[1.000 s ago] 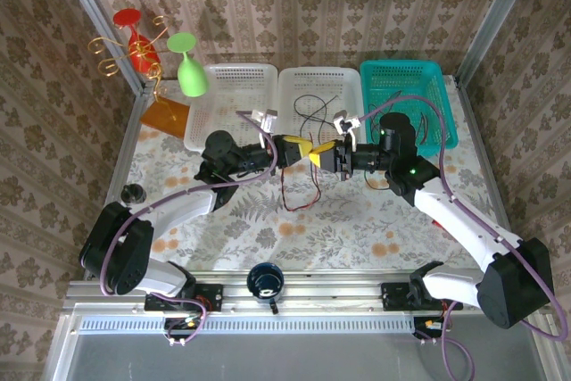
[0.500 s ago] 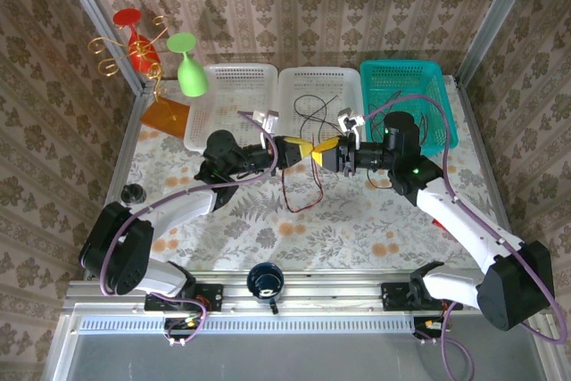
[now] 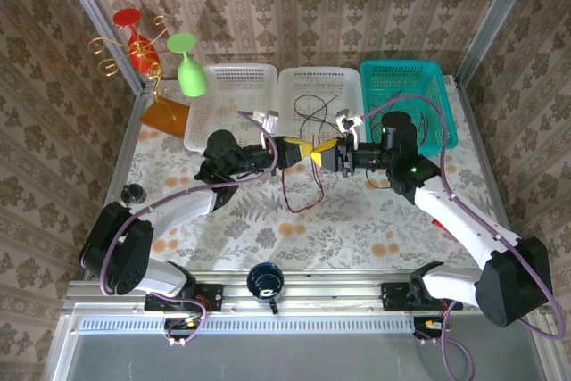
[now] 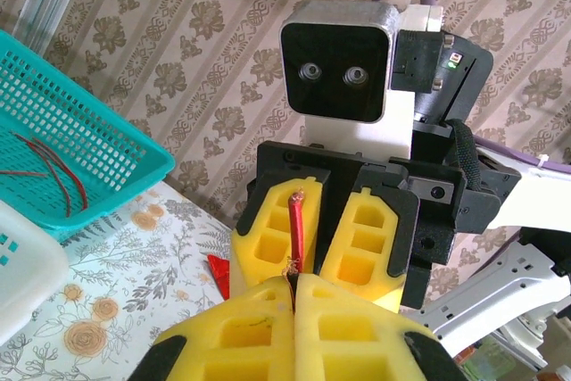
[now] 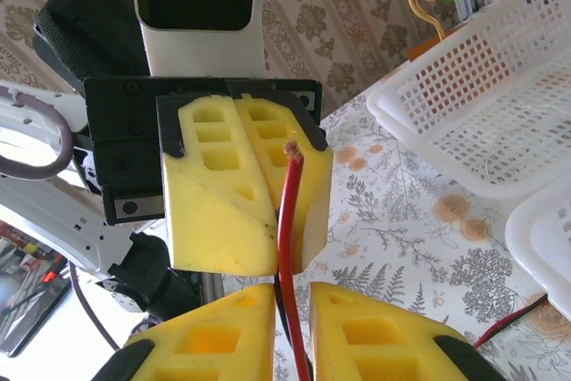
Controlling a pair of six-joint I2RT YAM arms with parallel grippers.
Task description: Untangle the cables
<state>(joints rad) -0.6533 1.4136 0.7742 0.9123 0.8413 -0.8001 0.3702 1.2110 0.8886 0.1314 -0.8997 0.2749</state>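
- Left claw (image 4: 293,285): pressed together, with the frayed tip of the red cable (image 5: 285,220) apparently pinched at the seam.
- Right claw (image 5: 292,292): slightly spread, with that cable passed loosely through the gap.
- Cable's remainder: draped down onto the tabletop (image 3: 357,220) below both claws.
- Risk: the tip-hold was judged slight, so the cable could be dropped if tugged by either arm.

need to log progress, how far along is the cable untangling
Looks done: red cables lie in the teal basket. In hand: left gripper pinches one red cable, its end between the slightly open jaws of the right gripper. Left: black cables crossing in the middle white basket.
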